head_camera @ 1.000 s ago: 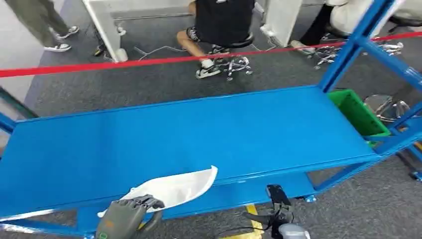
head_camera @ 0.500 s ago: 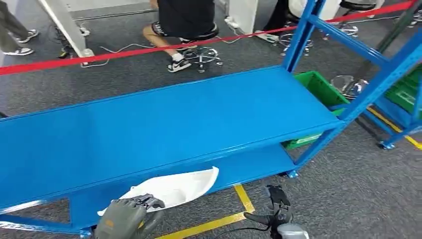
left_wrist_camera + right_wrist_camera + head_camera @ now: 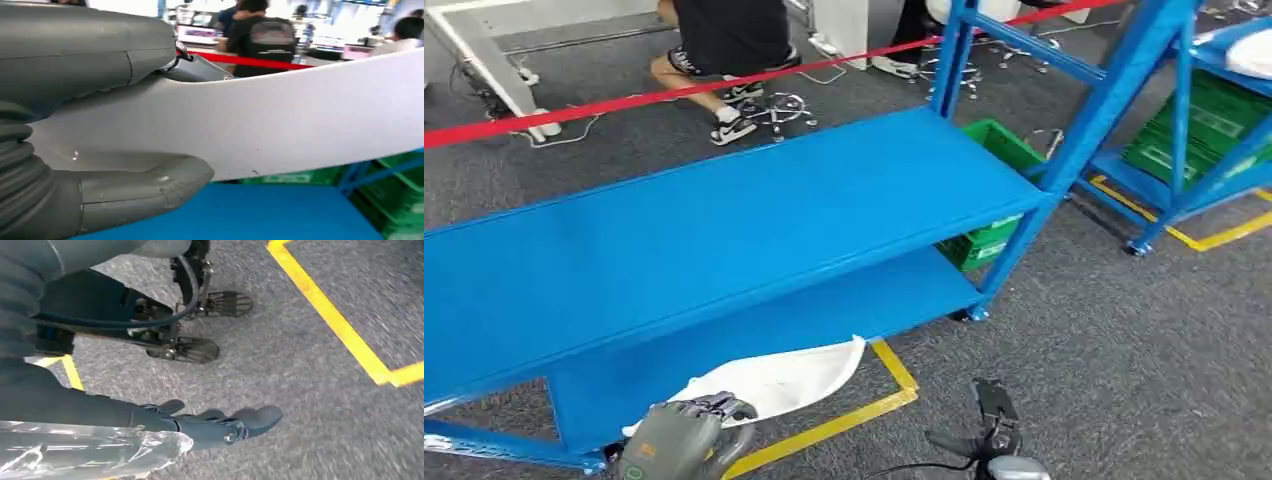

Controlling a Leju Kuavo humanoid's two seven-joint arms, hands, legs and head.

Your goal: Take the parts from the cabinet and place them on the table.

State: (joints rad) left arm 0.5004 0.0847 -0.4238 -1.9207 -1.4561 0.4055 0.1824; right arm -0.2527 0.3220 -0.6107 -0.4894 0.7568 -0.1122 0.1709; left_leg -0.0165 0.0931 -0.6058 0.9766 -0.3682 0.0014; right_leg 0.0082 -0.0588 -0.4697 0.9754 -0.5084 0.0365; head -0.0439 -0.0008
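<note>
Meanwhile left hand (image 3: pixel 686 435) grips white part (image 3: pixel 776 380) beyond blue table (image 3: pixel 724 230) edge; right hand (image 3: pixel 220 427) hangs empty, fingers apart.

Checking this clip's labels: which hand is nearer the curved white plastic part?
Left. The left hand grips the curved white plastic part at its end; the right hand hangs apart from it, over the grey carpet.

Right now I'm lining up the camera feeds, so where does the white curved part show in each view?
Head view: the white part sits low and left of centre, held by the left hand, in front of the blue rack.
Left wrist view: it spans the picture as a broad white band, held between thumb and fingers.
Right wrist view: not in it.
Shared landmark: the blue rack and the red barrier tape.
</note>
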